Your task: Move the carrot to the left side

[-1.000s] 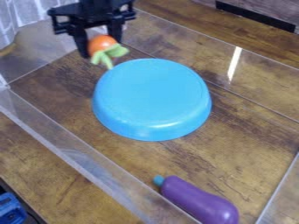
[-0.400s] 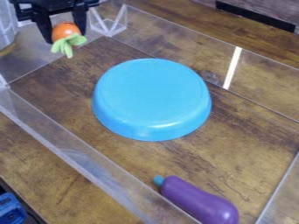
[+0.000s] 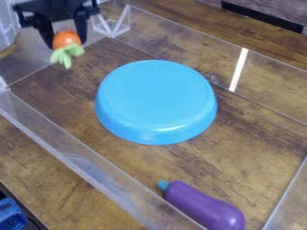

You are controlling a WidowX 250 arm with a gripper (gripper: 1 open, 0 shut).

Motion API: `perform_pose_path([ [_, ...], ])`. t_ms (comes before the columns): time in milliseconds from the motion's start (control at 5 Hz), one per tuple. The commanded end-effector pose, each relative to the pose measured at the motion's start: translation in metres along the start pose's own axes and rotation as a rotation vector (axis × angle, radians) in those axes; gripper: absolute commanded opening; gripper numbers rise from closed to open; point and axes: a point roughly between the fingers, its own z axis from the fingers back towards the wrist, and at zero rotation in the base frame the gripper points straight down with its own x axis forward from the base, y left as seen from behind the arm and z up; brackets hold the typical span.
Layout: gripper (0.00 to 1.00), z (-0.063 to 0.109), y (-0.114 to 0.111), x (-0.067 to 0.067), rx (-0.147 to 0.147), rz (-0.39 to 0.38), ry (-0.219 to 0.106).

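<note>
The carrot (image 3: 64,43), small and orange with a light green leafy top hanging down, is held just above the wooden surface at the far upper left. My black gripper (image 3: 60,34) comes down from above and is shut on the carrot's orange body. The leafy end (image 3: 63,57) dangles close to the table, left of the blue plate.
A large blue plate (image 3: 156,101) lies upside down in the middle. A purple toy eggplant (image 3: 204,206) with a teal stem lies at the front right. Clear plastic walls (image 3: 72,157) fence the wooden table along the front and left.
My gripper has carried the carrot leftward from just behind the plate to the far left corner, and over the last half second it sank slightly.
</note>
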Motion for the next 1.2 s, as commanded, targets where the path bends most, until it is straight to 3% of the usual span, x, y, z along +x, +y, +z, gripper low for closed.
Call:
perform_pose_path([
  [0, 0.0, -0.004, 0.009, -0.009, 0.026, -0.025, 0.073],
  [200, 0.0, -0.021, 0.012, -0.001, 0.025, -0.039, 0.085],
  [400, 0.0, -0.02, 0.018, 0.006, 0.033, -0.039, 0.089],
  [1000, 0.0, 0.009, 0.034, 0.007, 0.05, -0.103, 0.108],
])
